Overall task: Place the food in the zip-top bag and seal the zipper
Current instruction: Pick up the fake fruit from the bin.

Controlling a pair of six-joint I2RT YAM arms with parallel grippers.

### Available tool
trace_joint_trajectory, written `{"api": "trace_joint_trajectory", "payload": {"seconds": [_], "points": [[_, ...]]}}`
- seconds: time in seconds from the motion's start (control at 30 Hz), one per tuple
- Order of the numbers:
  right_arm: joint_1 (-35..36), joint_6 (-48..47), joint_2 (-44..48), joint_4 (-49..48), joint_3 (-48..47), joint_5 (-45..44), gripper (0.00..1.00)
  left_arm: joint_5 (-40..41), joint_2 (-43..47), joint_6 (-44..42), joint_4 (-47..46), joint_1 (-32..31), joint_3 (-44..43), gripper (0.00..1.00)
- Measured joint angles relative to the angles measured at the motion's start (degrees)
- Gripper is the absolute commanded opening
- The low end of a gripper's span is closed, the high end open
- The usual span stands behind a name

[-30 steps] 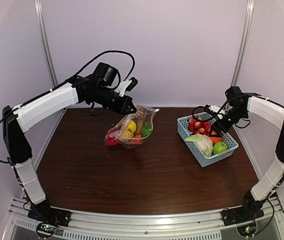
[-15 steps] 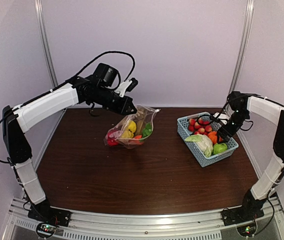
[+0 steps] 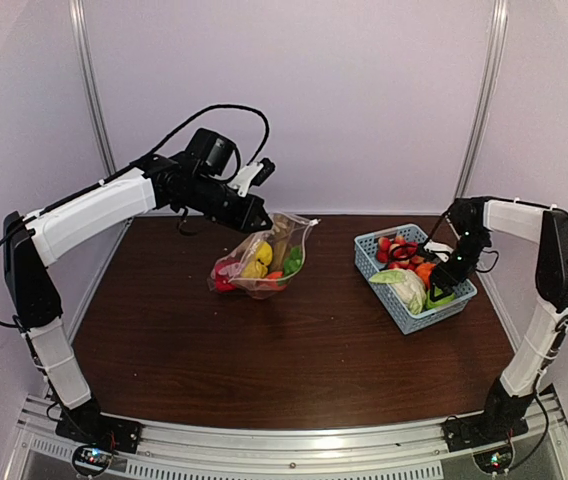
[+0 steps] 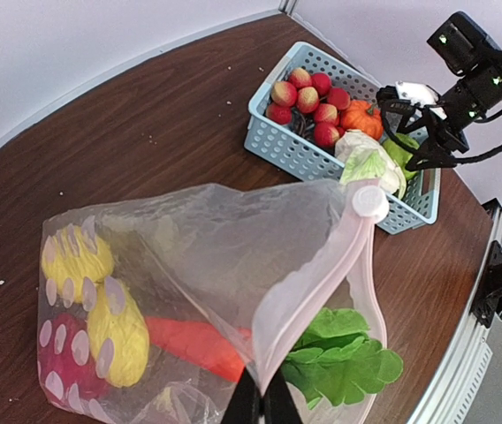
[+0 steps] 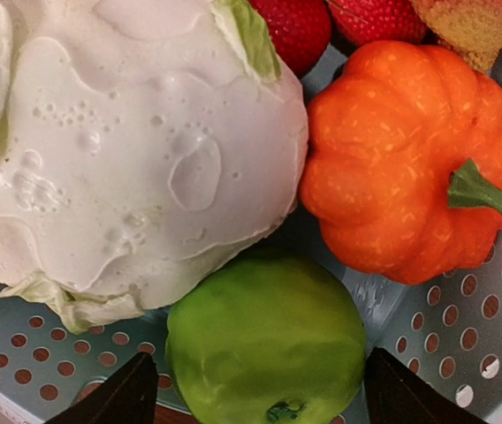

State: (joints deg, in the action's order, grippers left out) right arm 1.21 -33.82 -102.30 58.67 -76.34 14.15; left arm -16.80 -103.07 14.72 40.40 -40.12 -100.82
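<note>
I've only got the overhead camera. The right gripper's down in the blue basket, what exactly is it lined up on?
Observer: The right wrist view shows the right gripper open, straddling the green fruit.
Operator: Anything crowding that fruit?
Observer: The pale cabbage and the orange pumpkin sit close beside it.
Operator: And the left side?
Observer: The left gripper is shut on the zip-top bag at its pink mouth edge.
</note>
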Motion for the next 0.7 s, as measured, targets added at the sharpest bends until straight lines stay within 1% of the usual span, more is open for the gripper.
{"api": "trace_joint_trajectory", "payload": {"seconds": [0.1, 0.23, 0.3, 0.43, 0.5, 0.7], "points": [[0.0, 0.4, -0.6, -0.1, 0.3, 0.1, 0.8, 0.0, 0.0, 0.0, 0.0, 0.0, 0.0, 0.0], [-0.1, 0.9, -1.4, -0.3, 0.8, 0.2, 0.75, 0.0, 0.0, 0.0, 0.0, 0.0, 0.0, 0.0], [-0.2, 1.1, -1.6, -0.5, 0.8, 0.5, 0.7, 0.0, 0.0, 0.0, 0.0, 0.0, 0.0, 0.0], [-0.3, 1.4, -1.7, -0.6, 0.8, 0.7, 0.56, -0.1, 0.0, 0.0, 0.0, 0.0, 0.0, 0.0], [-0.3, 1.5, -1.7, -0.6, 0.8, 0.7, 0.52, -0.1, 0.1, 0.0, 0.0, 0.0, 0.1, 0.0], [-0.3, 2.0, -1.1, 0.4, 0.3, 0.8, 0.49, -0.1, 0.7, 0.0, 0.0, 0.0, 0.2, 0.0]]}}
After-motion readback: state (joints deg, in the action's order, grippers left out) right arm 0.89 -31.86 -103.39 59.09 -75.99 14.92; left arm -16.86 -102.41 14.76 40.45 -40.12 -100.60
